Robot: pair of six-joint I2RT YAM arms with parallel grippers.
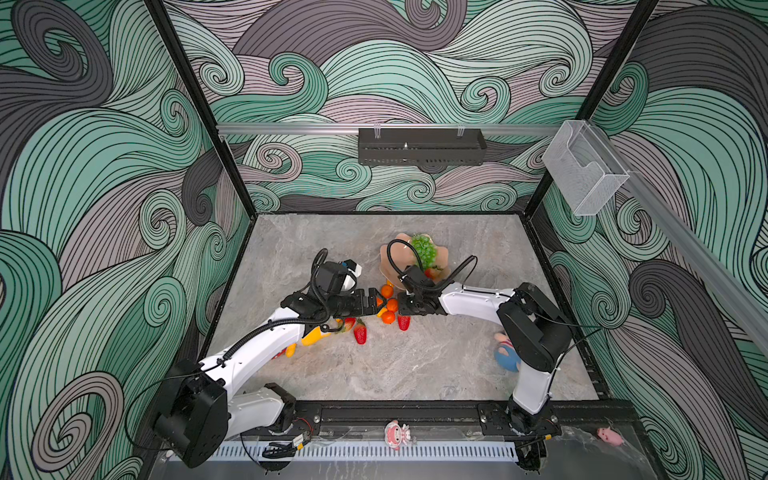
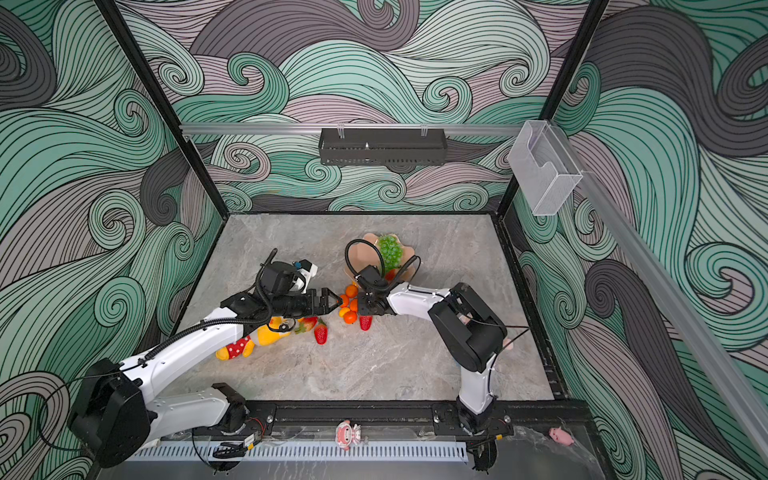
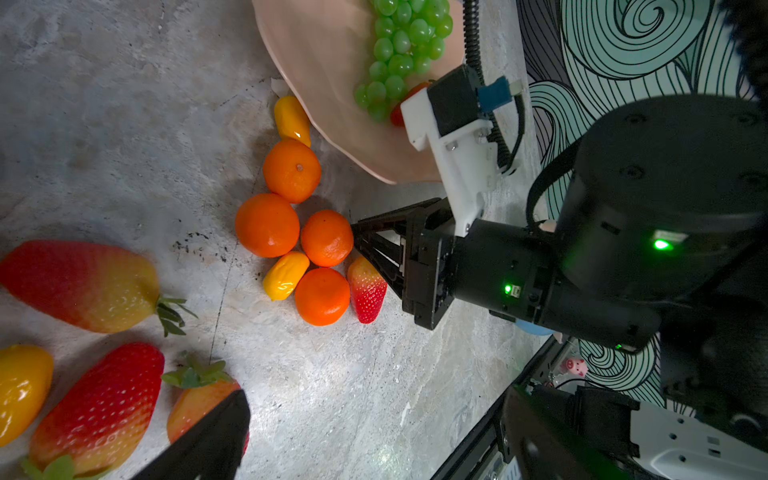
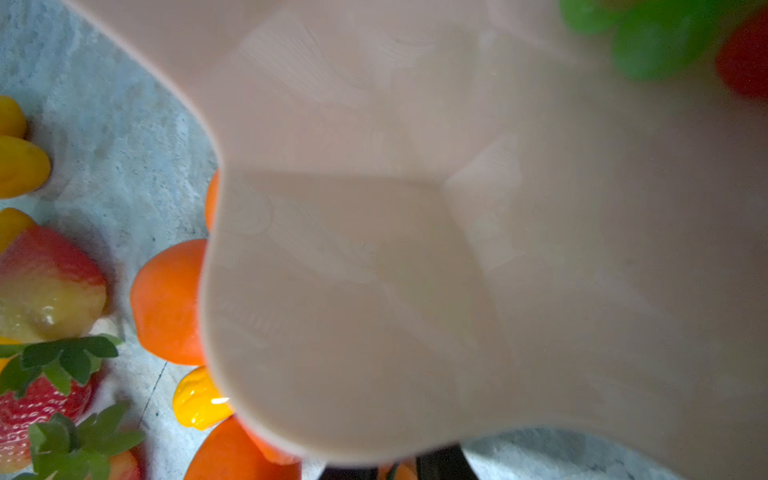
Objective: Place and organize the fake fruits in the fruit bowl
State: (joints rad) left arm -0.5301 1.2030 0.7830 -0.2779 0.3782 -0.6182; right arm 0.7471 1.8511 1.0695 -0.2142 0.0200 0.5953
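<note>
In both top views the tangerines (image 1: 390, 305) clump at centre frame on the counter (image 1: 415, 365), wedged between the spread, empty left end effector (image 1: 380, 302) on their left and the right end effector (image 1: 400, 304) on their right, while the fruit bowl (image 1: 390, 266), holding the grape bunch (image 1: 424, 249), lies just above them. In the left wrist view the right end effector's fingers (image 3: 395, 218) stand close together, tips at the nearest tangerine (image 3: 327, 237) with a strawberry (image 3: 366, 289) alongside; whether they are fully clenched I cannot tell. In the right wrist view the fruit bowl (image 4: 415, 270) fills most of the frame, so its rim likely needs clearing.
</note>
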